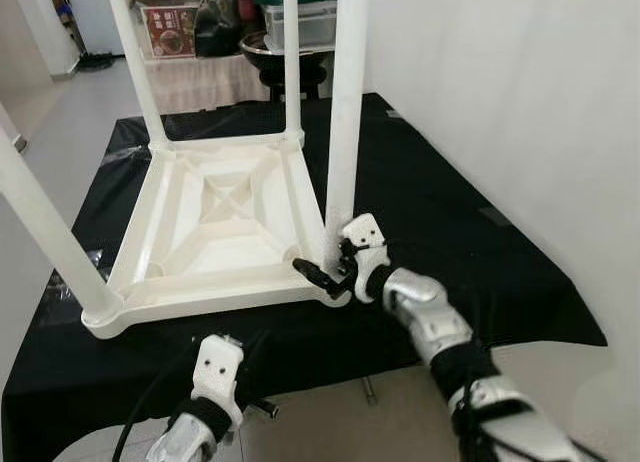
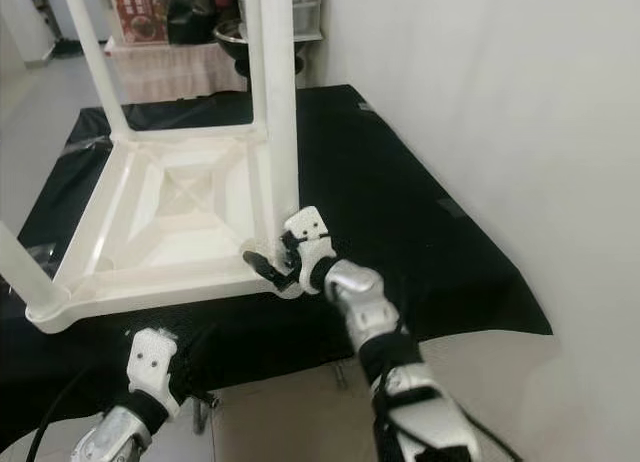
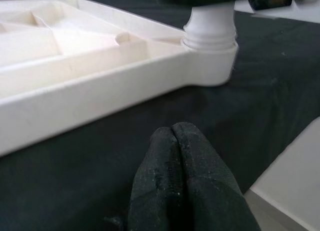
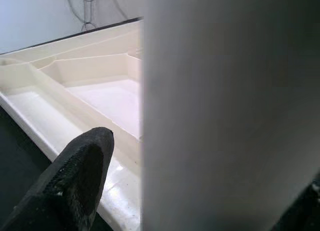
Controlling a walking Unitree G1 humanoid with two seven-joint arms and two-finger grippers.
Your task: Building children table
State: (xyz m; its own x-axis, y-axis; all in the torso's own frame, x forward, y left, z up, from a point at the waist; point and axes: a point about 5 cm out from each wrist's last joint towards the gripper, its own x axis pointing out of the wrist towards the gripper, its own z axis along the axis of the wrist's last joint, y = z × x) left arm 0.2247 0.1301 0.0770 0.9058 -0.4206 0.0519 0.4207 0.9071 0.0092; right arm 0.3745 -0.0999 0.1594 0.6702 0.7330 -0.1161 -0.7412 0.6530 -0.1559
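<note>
Right gripper (image 1: 335, 267) sits at the near right corner of the upside-down white kids' table (image 1: 215, 227), fingers spread around the base of that corner's leg (image 1: 345, 112). Table's lying top-down on the black cloth (image 1: 450, 232), legs pointing up. Left gripper (image 3: 182, 186) hovers low by the near edge, fingers pressed together, holding nothing.
</note>
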